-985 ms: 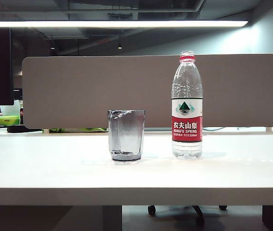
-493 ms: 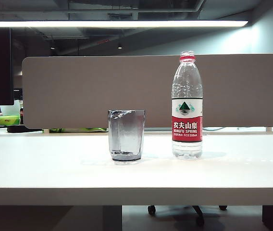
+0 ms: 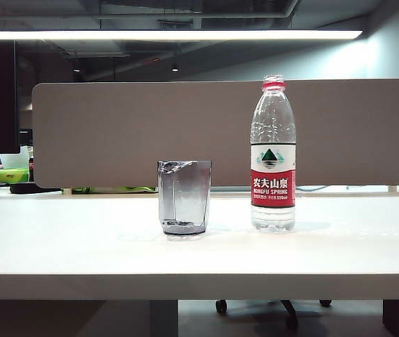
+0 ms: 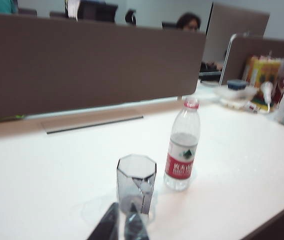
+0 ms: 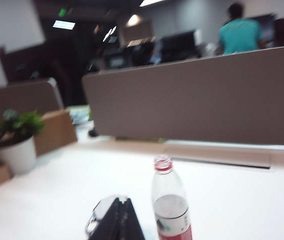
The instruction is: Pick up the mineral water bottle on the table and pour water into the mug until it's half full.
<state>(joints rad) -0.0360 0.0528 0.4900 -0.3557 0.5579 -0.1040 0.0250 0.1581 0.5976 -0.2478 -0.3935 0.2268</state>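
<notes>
I see one mineral water bottle (image 3: 273, 154) standing uncapped on the table (image 3: 80, 246), right of one mug (image 3: 184, 197). Only my wrist views show grippers: the left gripper (image 4: 123, 226), fingers together, hangs high above the table, well back from the mug; the right gripper (image 5: 118, 220), closed and empty, is also high, well back from the bottle.

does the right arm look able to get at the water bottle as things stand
Probably yes: the mineral water bottle stands upright well ahead of the right gripper with nothing between them. The mug stands apart from it. The jaws are shut and must open first.
</notes>
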